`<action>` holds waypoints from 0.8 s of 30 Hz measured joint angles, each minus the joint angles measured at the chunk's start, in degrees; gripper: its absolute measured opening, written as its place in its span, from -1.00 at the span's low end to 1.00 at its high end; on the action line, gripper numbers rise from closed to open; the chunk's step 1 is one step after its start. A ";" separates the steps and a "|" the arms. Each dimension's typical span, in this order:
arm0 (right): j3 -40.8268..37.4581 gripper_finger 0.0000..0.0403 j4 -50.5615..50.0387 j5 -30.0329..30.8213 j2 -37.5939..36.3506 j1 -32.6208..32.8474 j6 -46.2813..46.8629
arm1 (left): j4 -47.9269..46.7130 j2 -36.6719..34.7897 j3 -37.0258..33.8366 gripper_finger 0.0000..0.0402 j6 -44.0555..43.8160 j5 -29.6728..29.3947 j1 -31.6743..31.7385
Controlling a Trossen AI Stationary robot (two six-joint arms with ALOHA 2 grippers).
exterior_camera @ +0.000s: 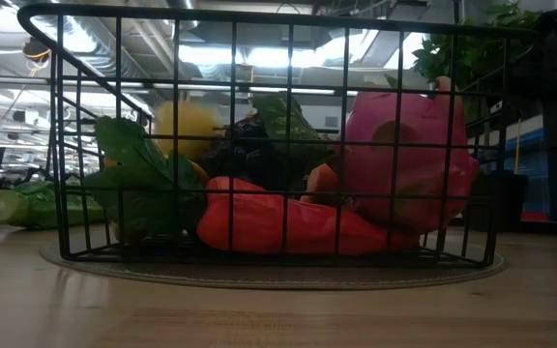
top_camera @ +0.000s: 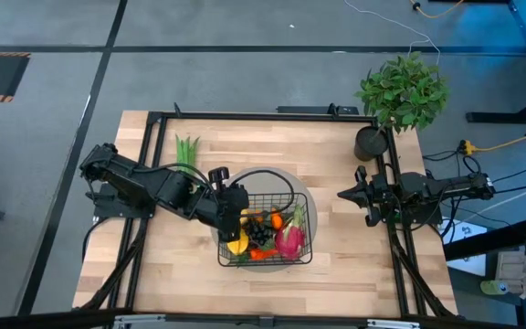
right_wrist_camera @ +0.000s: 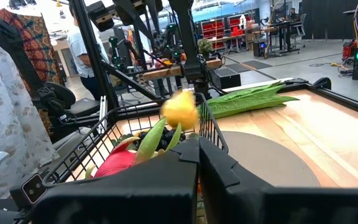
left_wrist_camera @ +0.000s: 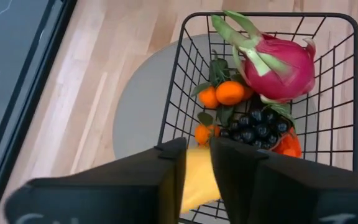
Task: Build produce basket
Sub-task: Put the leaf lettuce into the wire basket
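Reaching over the far-left corner of the black wire basket (top_camera: 265,228), the left gripper (left_wrist_camera: 196,168) has its fingers slightly apart on either side of a yellow fruit (left_wrist_camera: 194,180); whether they press it cannot be told. The basket sits on a grey round mat (top_camera: 292,180) mid-table, holding a pink dragon fruit (left_wrist_camera: 278,59), small oranges (left_wrist_camera: 224,94), dark grapes (left_wrist_camera: 257,126) and a red pepper. Long green stalks (top_camera: 186,151) lie on the table beside it. The right gripper (top_camera: 347,195) waits at the table's right edge, fingers together.
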 joint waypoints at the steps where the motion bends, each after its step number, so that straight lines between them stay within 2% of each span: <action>1: 0.00 -0.98 0.00 -0.01 0.01 0.00 -0.01 | 0.00 0.00 0.00 -0.63 0.00 -0.02 0.00; 6: -0.01 -0.98 0.00 -0.01 0.00 0.00 0.00 | 0.00 0.02 0.00 -0.49 -0.01 -0.02 0.00; 12: -0.01 -0.97 0.01 0.00 0.00 0.00 0.00 | -0.86 0.02 0.00 -0.48 1.03 -0.02 0.00; 17: -0.01 -0.97 0.00 -0.01 -0.01 0.00 0.01 | -6.53 0.02 0.00 -0.50 5.54 -0.24 0.00; 21: 0.00 -0.97 0.00 -0.01 0.01 0.00 0.01 | -15.46 0.02 0.01 -0.50 -1.99 -0.05 0.63; 24: -0.01 -0.97 0.00 0.01 -0.01 0.00 0.01 | -25.64 -0.17 -0.03 -0.51 -11.10 -0.48 1.83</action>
